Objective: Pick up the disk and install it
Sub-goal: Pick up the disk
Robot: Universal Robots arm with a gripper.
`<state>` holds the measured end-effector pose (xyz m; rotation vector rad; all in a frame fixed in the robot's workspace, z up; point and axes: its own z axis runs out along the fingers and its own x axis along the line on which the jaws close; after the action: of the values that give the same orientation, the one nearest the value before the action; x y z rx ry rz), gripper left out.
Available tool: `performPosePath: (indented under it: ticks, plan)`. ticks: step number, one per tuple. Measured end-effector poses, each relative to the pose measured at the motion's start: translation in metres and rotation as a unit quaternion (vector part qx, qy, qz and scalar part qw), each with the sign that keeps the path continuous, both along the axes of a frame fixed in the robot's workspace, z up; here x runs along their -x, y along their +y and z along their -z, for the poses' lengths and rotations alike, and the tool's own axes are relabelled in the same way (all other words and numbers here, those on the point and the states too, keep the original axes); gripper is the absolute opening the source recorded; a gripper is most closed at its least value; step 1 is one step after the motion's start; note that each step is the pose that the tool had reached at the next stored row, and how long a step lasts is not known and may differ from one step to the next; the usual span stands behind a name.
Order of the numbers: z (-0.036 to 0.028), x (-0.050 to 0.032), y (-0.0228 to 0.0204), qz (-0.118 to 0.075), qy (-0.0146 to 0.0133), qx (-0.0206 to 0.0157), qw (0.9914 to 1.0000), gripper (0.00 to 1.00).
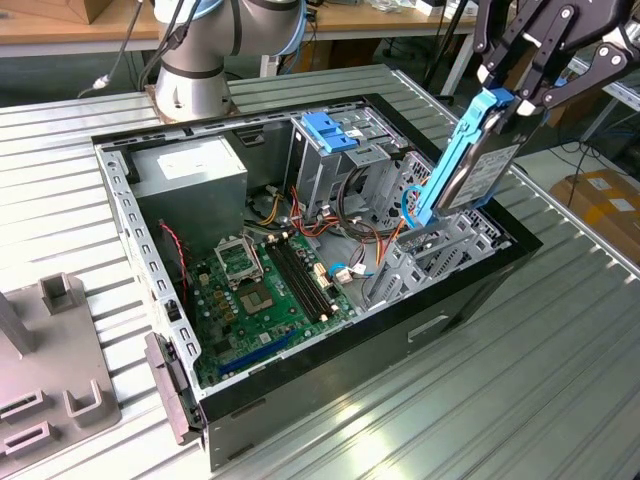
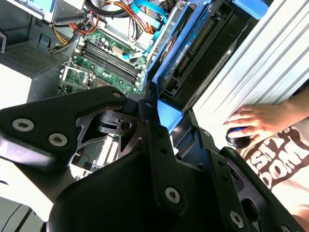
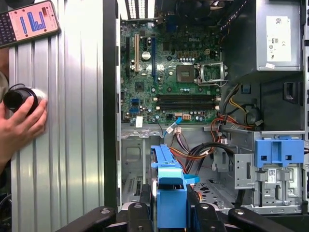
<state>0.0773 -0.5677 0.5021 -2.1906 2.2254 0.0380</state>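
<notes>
open above the motherboard [image 1: 260, 290]. crowded with cables [image 1: 380, 243] between the blue-topped drive cage [image 1: 330, 135] and the metal bay [image 1: 440, 245] under the tilted disk [image 1: 470, 165]. blocked beyond the case wall [image 3: 110, 121] by a hand [image 3: 21, 125] on the surface [image 3: 72, 145].

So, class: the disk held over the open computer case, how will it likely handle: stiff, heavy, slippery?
Probably stiff: the disk hangs tilted from the gripper without sagging. Likely heavy for its size, given the metal body. Held by its top end on the smooth blue plastic rail, it could swing or slip.
</notes>
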Motion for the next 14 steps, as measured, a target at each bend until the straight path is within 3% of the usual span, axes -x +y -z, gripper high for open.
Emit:
performPosePath:
  ticks: [4,7,14]
  plan:
    - [0.0024,0.0031,0.0000,0.000,0.0000,0.0001,1.00000,0.36]
    - [0.0112,0.0038,0.0000,0.000,-0.0010,0.0000,1.00000,0.36]
    - [0.0185,0.0049,-0.0002,0.000,-0.0013,-0.0016,1.00000,0.36]
